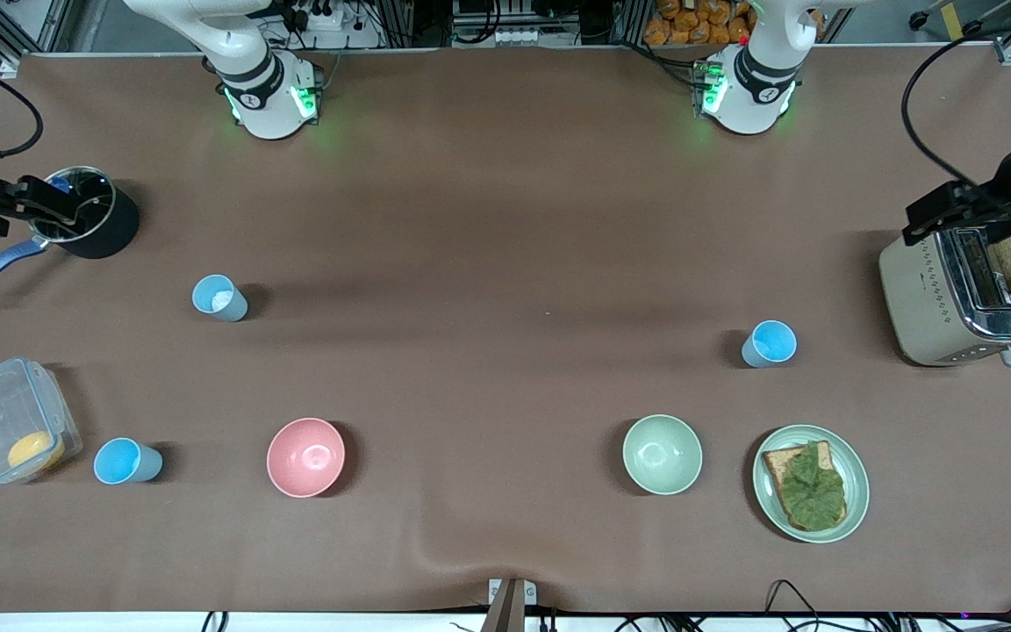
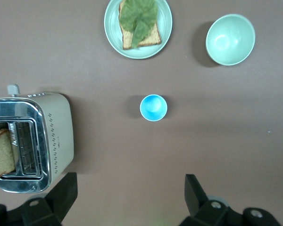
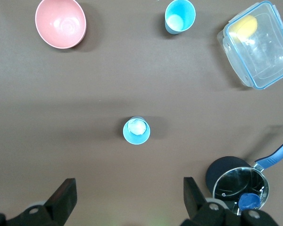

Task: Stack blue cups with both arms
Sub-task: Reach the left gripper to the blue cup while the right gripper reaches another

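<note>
I see three blue cups standing apart on the table: one and another toward the right arm's end, a third near the toaster. Both arms wait high, left gripper and right gripper spread wide, holding nothing.

Matt plastic blue cups, chrome-topped toaster, matt brown tablecloth

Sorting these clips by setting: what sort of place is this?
Probably a robotics lab staged as a mock kitchen: a toaster, a saucepan and a plate of bread sit on a brown-covered table, with cables along its edge.
</note>
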